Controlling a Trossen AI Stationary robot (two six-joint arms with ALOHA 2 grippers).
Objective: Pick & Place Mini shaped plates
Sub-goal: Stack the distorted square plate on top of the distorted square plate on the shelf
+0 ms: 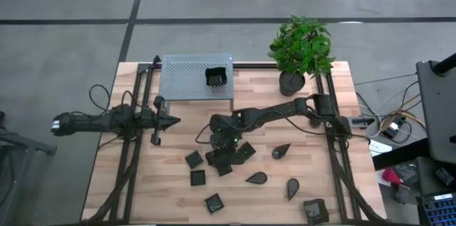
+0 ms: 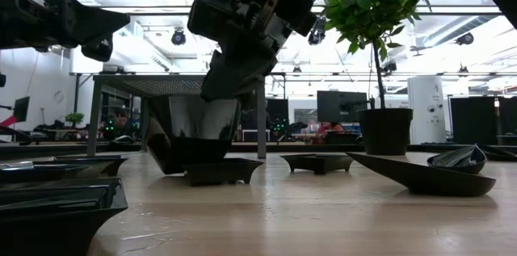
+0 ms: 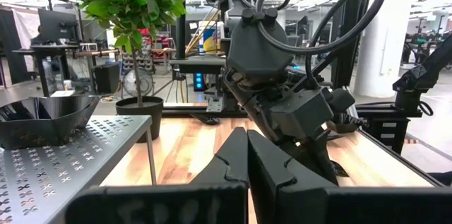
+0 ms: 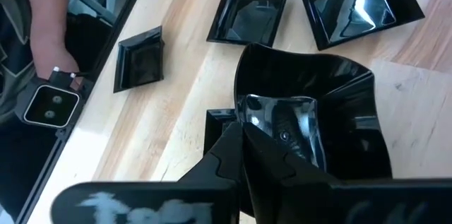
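Black fingers of the right gripper [image 4: 244, 146] pinch the rim of a square plate [image 4: 311, 121], holding it tilted just above the wooden desk [image 1: 164, 183], well in front of the perforated metal shelf [image 1: 185, 76]. Around it lie more mini shaped plates [image 1: 196, 178]: square ones on the side nearer the left arm, teardrop ones [image 1: 281, 151] on the side towards the potted plant [image 1: 299, 48]. One square dish [image 1: 216, 76] sits on the shelf itself. Just beside the shelf's front edge, the left gripper [image 1: 174, 120] hangs with its fingers pressed together, holding nothing.
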